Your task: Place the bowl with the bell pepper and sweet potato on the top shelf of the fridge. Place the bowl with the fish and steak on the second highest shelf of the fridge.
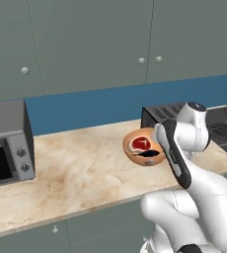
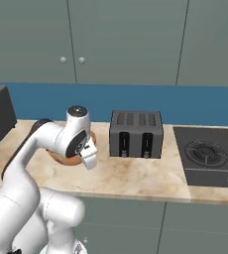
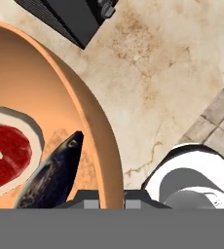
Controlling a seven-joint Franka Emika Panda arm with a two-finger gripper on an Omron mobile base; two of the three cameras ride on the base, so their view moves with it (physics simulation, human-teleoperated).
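Bowl [image 1: 144,147] is seen raised and tilted over the counter [image 1: 81,173], in front of the toaster [image 2: 136,134], with its open side turned toward the left base camera. It is orange. Inside it a red steak [image 1: 140,144] with a pale edge and a dark fish [image 1: 148,153] are seen lying side by side. In the hand view the steak [image 3: 4,155] is at the left and the fish [image 3: 53,175] is next to it, with its head pointing to the rim [image 3: 102,146].

The gripper [image 3: 109,200] is closed on this rim: one finger is inside the bowl and the other outside, and the wall is pinched between them. In the right base view the bowl [image 2: 66,158] is mostly hidden behind the wrist, and only its lower orange edge is visible.

A microwave [image 1: 7,146] is placed at the left end of the counter, well apart from the bowl. A stove [image 2: 210,154] is set into the counter to the right of the toaster. Grey cabinets [image 1: 86,44] with round knobs are mounted above a blue wall strip [image 1: 86,106].
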